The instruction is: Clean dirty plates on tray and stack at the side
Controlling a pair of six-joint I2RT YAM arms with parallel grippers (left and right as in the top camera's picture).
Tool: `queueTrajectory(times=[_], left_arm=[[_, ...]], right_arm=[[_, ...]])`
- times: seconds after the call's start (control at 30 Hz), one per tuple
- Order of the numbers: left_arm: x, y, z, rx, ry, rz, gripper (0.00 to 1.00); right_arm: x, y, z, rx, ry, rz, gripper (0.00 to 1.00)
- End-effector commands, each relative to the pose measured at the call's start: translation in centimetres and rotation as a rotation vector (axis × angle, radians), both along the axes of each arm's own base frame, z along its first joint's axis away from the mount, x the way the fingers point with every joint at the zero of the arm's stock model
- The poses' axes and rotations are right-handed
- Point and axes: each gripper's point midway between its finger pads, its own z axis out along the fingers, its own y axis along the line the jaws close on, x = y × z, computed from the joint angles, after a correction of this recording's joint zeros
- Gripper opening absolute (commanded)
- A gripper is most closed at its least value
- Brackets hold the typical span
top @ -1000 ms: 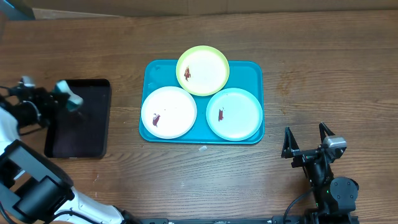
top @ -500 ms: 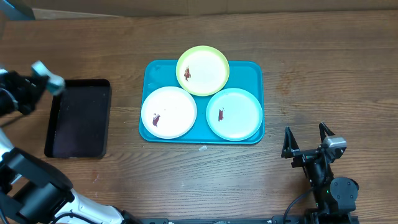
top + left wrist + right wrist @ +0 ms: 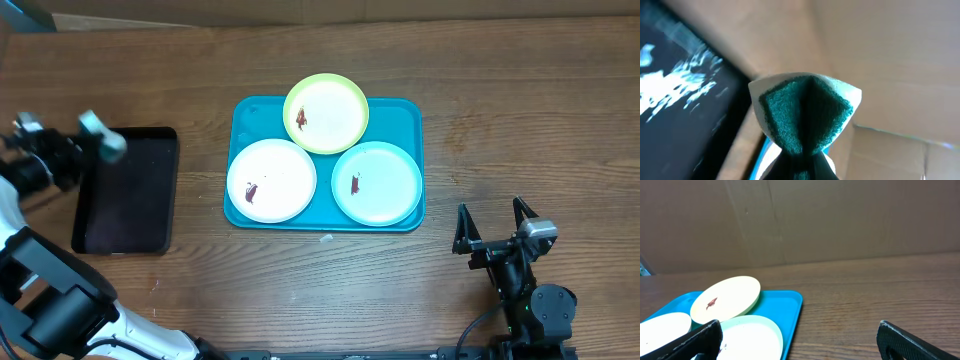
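The teal-blue tray (image 3: 408, 112) lies mid-table with three plates on it, each with a dark reddish smear. They are a yellow-green plate (image 3: 326, 113) at the back, a white plate (image 3: 271, 180) front left and a light teal plate (image 3: 376, 183) front right. My left gripper (image 3: 88, 146) is far left, shut on a teal-and-white sponge (image 3: 104, 142). In the left wrist view the sponge (image 3: 805, 112) is folded and bulges out of the gripper (image 3: 807, 167). My right gripper (image 3: 495, 226) stands open at the front right, well apart from the tray (image 3: 790, 305), with nothing between its fingers.
A smaller black tray (image 3: 125, 195) lies left of the teal tray, just right of the sponge. A small white scrap (image 3: 326, 238) sits on the wood in front of the teal tray. Brown cardboard walls the back.
The left gripper, still holding the sponge, swung left and back off the black tray, then came slightly right to the tray's back left edge. The right arm and the plates have not moved.
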Motion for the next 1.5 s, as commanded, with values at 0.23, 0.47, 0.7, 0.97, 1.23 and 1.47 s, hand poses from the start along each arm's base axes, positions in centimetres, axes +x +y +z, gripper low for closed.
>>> queueTrajectory(times=[0.23, 0.47, 0.7, 0.97, 1.23, 1.47], left_arm=[[-2.2, 1.5, -4.8, 0.382, 0.232, -0.072, 0.04], [-2.6, -1.5, -8.4, 0.276, 0.215, -0.105, 0.04], [-0.4, 0.8, 1.5, 0.33, 0.094, -0.086, 0.04], [-1.0, 2.1, 0.7, 0.55, 0.242, -0.109, 0.04], [-4.2, 1.8, -9.5, 0.581, 0.485, -0.154, 0.04], [-0.2, 0.6, 1.7, 0.512, 0.194, -0.145, 0.04]], right_arm=[[0.0, -0.2, -0.1, 0.003, -0.006, -0.011, 1.0], [0.0, -0.2, -0.1, 0.003, -0.006, -0.011, 1.0], [0.0, -0.2, -0.1, 0.003, -0.006, -0.011, 1.0], [0.0, -0.2, -0.1, 0.003, -0.006, -0.011, 1.0], [0.0, -0.2, -0.1, 0.003, -0.006, -0.011, 1.0], [0.0, -0.2, -0.1, 0.003, -0.006, -0.011, 1.0]])
